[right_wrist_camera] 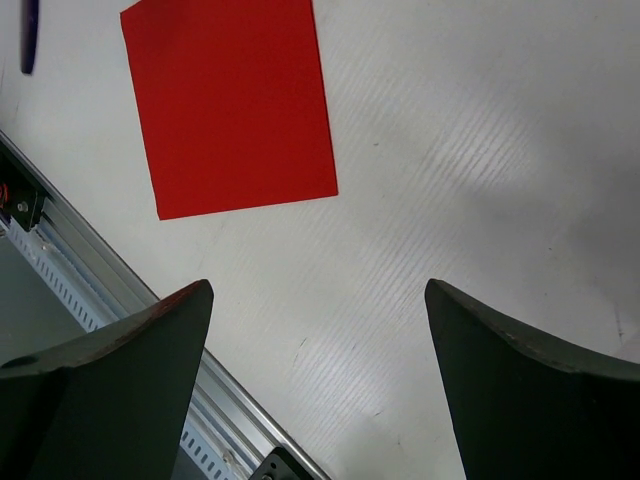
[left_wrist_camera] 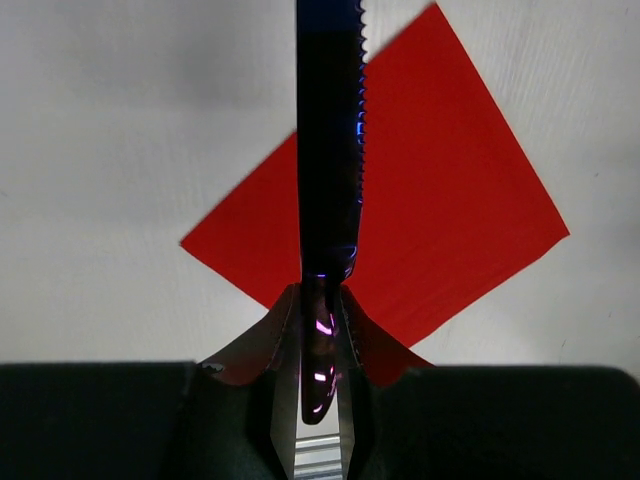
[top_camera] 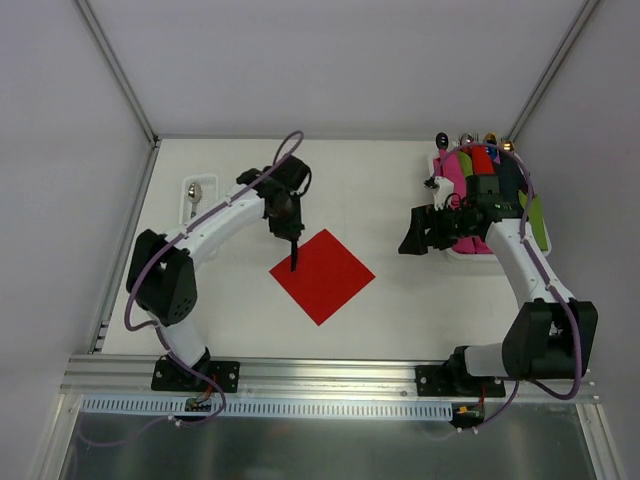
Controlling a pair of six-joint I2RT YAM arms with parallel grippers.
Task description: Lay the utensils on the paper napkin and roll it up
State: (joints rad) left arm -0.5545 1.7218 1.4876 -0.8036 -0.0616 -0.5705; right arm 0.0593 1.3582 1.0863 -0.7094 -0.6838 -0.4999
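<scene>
The red paper napkin [top_camera: 322,275] lies flat on the table as a diamond. My left gripper [top_camera: 288,226] is shut on the handle of a slim knife [top_camera: 294,253], which points down at the napkin's left corner. In the left wrist view the knife [left_wrist_camera: 330,150] looks dark, with a serrated edge, and hangs from my gripper [left_wrist_camera: 320,335] over the napkin [left_wrist_camera: 450,200]. A silver spoon [top_camera: 194,192] lies at the far left. My right gripper [top_camera: 410,236] is open and empty to the right of the napkin; its wrist view shows the gripper [right_wrist_camera: 320,310] above bare table, with the napkin [right_wrist_camera: 235,110] beyond.
A white ribbed tray [top_camera: 190,208] holds the spoon at the back left. A white tray [top_camera: 470,250] at the back right carries pink, green, red and dark rolled bundles, under my right arm. The aluminium rail [top_camera: 330,370] runs along the near edge.
</scene>
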